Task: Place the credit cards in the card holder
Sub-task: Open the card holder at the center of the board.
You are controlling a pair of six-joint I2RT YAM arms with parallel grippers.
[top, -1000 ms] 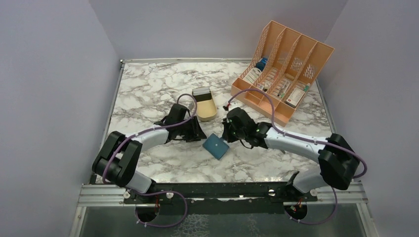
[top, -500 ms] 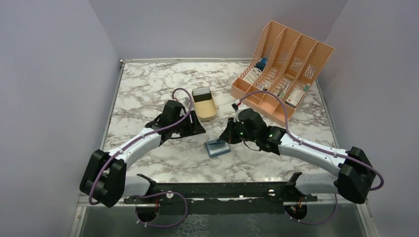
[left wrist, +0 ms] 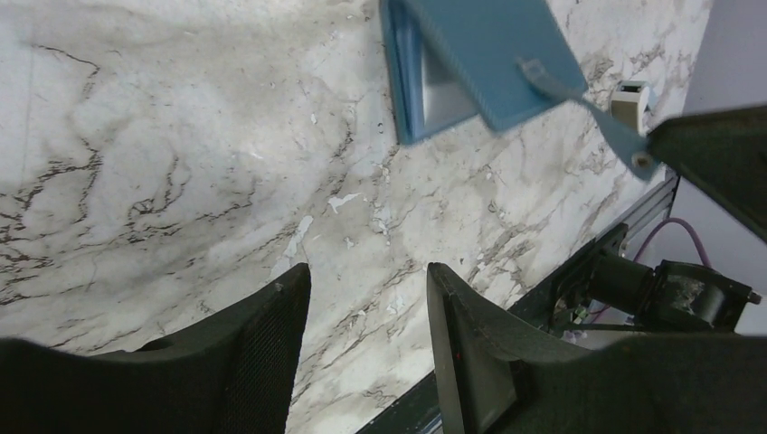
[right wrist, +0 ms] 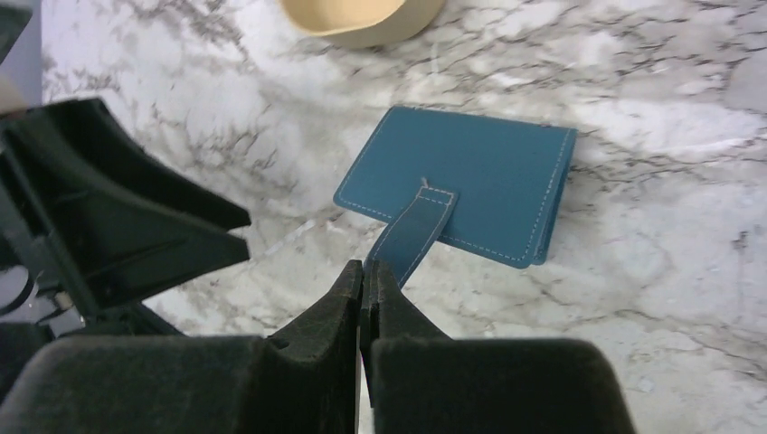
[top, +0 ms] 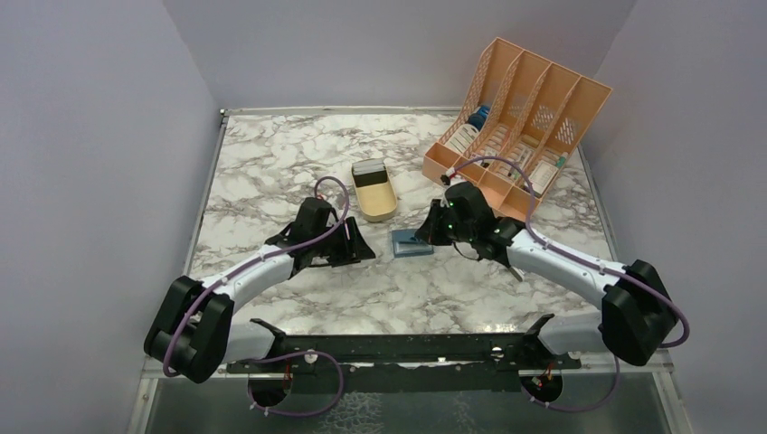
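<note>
The card holder point(top: 411, 243) lies on the marble between my two grippers, teal-blue back up. My right gripper point(top: 427, 232) is shut on its strap point(right wrist: 411, 228), fingertips point(right wrist: 366, 271) pinched together. The holder point(right wrist: 470, 176) shows its stitched back in the right wrist view. In the left wrist view the holder point(left wrist: 479, 50) has its top flap lifted a little, and a pale inner face shows. My left gripper point(top: 362, 248) is open and empty just left of the holder, jaws point(left wrist: 366, 285) apart over bare marble. Small cards point(top: 368, 169), one pale and one dark, lie at the far end of the tan tray.
The tan oval tray point(top: 374, 194) stands just beyond the holder; its near rim shows in the right wrist view point(right wrist: 362, 23). An orange slotted file rack point(top: 520, 117) with several items stands at the far right. A black rail point(top: 407, 344) runs along the near edge.
My right gripper has pulled the card holder by its strap away from the near middle, towards the far right, turning it. My left gripper drew back a little towards the near side.
</note>
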